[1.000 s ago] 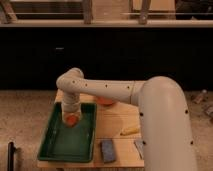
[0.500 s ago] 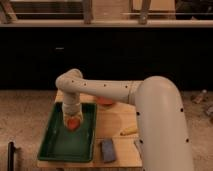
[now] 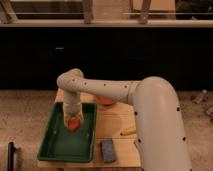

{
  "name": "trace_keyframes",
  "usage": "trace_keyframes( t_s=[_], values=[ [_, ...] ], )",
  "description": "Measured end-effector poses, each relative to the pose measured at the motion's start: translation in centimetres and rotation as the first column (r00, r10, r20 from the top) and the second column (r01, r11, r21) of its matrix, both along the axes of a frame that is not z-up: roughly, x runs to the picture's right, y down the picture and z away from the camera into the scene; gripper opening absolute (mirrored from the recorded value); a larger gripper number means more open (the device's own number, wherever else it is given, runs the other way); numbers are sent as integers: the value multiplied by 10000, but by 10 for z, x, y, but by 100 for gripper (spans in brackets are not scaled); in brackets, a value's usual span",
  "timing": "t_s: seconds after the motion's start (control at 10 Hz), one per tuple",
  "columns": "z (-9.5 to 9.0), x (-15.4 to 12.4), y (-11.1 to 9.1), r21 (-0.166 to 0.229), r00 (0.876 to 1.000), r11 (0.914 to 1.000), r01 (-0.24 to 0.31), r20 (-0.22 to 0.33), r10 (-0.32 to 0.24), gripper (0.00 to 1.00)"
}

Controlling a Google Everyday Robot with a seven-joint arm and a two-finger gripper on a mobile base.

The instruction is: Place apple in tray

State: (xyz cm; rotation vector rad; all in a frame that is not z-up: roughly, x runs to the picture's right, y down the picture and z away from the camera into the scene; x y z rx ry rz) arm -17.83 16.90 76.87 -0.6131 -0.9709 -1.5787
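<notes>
The white, round-jointed robot arm (image 3: 110,92) reaches from the 4 o'clock corner of the scene across the pale wooden table (image 3: 116,124) and bends down over the dark green rectangular plastic tray (image 3: 55,142). Its gripper (image 3: 73,121) points down inside the tray's far half, at about 12 o'clock from the tray's middle. The small reddish-orange round apple (image 3: 74,124) sits at the gripper's tip, low over the tray floor; whether the jaws pinch it or stand spread cannot be told. A grey-blue rectangular sponge (image 3: 108,150) lies on the table just beside the tray, at its 4 o'clock. A red bowl-like object (image 3: 105,101) rests behind the arm.
</notes>
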Motion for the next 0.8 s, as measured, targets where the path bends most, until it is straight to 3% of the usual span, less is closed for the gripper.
trace_keyframes(
  t_s=[0.2, 0.8],
  values=[
    [1, 1, 1, -46, 10000, 10000, -40, -21, 40, 80],
    [4, 0, 3, -104, 9999, 9998, -146, 53, 146, 80]
  ],
)
